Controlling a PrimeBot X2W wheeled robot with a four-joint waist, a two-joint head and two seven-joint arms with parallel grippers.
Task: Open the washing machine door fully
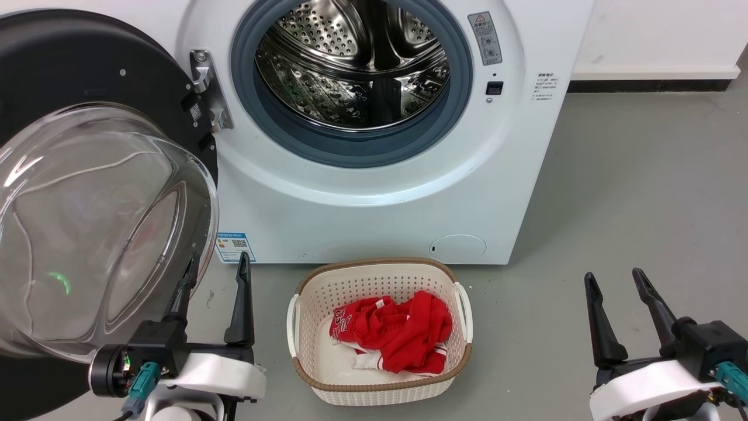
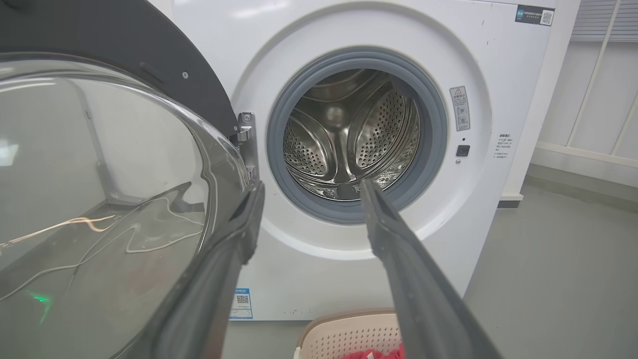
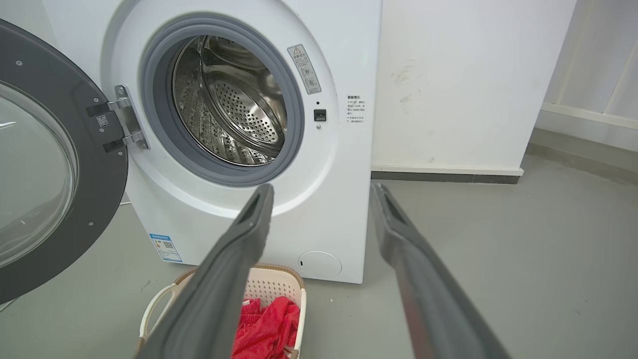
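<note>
Head view: basket [image 1: 350,286] w/ red clothes [image 1: 403,333].

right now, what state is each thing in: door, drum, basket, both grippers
door, wide open, out to the left
drum, uncovered, no laundry visible inside
basket, upright, holding red clothes
left gripper, open, holding nothing, beside the door
right gripper, open, holding nothing
</note>
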